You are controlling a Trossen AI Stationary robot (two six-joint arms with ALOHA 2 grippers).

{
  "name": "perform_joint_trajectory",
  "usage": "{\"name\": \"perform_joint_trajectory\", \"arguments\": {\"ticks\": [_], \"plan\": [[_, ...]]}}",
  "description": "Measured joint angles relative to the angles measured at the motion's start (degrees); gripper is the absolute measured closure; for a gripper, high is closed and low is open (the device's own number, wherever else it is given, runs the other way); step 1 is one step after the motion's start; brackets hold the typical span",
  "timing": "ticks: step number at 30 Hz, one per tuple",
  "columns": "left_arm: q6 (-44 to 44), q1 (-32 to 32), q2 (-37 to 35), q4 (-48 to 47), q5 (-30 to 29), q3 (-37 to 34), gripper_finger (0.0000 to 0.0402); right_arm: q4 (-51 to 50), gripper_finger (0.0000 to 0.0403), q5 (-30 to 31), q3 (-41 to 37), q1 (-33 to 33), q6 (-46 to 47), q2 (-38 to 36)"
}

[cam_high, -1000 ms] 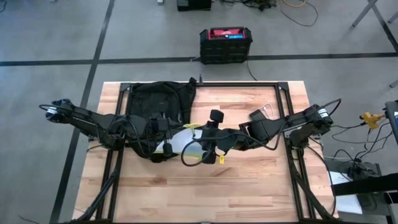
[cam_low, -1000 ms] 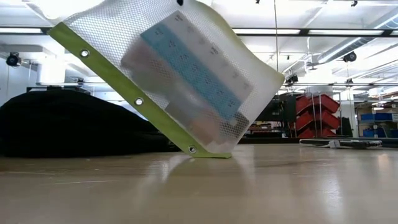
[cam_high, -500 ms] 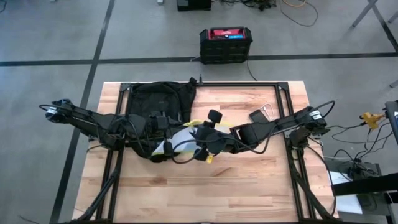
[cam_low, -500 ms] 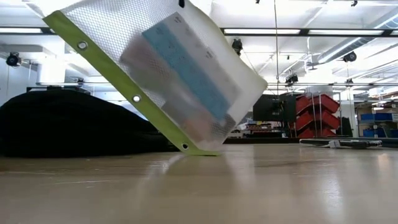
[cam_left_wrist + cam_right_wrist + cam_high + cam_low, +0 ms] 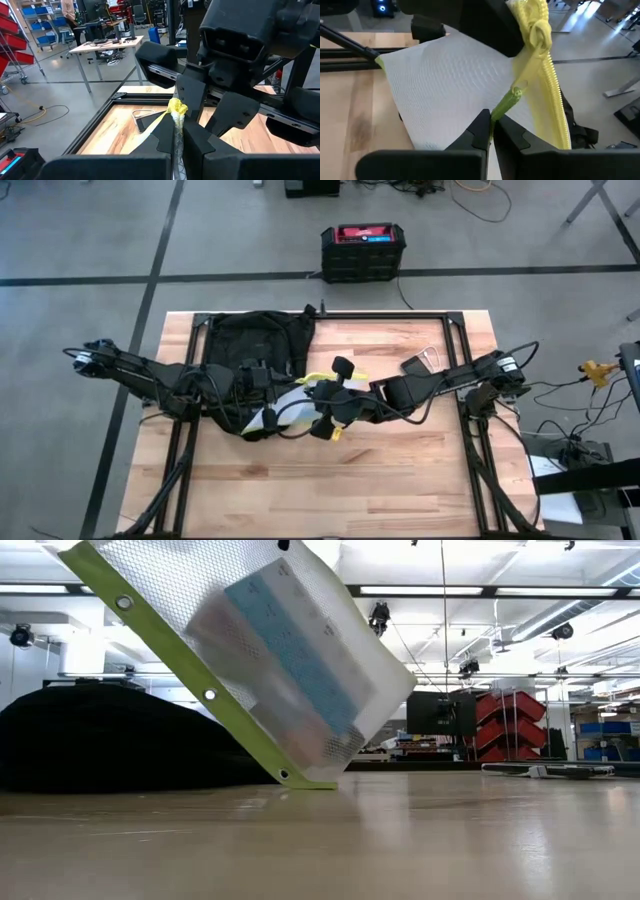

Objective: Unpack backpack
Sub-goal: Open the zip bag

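A white mesh pouch [image 5: 270, 650] with a lime-green edge and a yellow zipper [image 5: 546, 75] stands tilted in front of the black backpack [image 5: 255, 340]. It holds a pale blue flat box. The backpack lies on the table's far left part. Both grippers are shut on the pouch. My left gripper [image 5: 176, 146] is at the backpack's near end, and my right gripper [image 5: 491, 131] comes from the table's right side. My left gripper pinches the pouch's zipper edge [image 5: 177, 125] between its two fingers, just below the yellow zipper end [image 5: 176, 106]. My right gripper pinches the pouch's lime-green edge [image 5: 506, 102] between its two fingertips, close beside the zipper. The pouch hangs tilted, its lower green corner [image 5: 300, 780] on the table.
A dark flat thing [image 5: 413, 366] and a clear thing [image 5: 432, 358] lie at the table's far right. A black-and-red hard box [image 5: 362, 250] stands on the floor beyond the far edge. Bare wood [image 5: 330, 490] spreads along the near half.
My right gripper has gone toward the table's left edge, closer to the backpack, still shut on the pouch. The pouch has moved left with it, and its lower green corner has slid left along the table while it stays tilted.
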Motion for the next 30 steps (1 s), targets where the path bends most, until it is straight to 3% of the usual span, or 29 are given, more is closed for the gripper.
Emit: {"name": "perform_joint_trajectory", "arguments": {"ticks": [13, 30], "plan": [[-0.1, -0.4, -2.3, -4.4, 0.4, -0.1, 0.0401, -15.1, 0.0403, 0.4, 0.3, 0.1, 8.8, -0.9], [0.7, -0.3, -4.4, -4.7, 3.0, -0.1, 0.0401, -18.7, 0.0403, -1.9, 0.1, 0.3, 4.7, -8.6]]}}
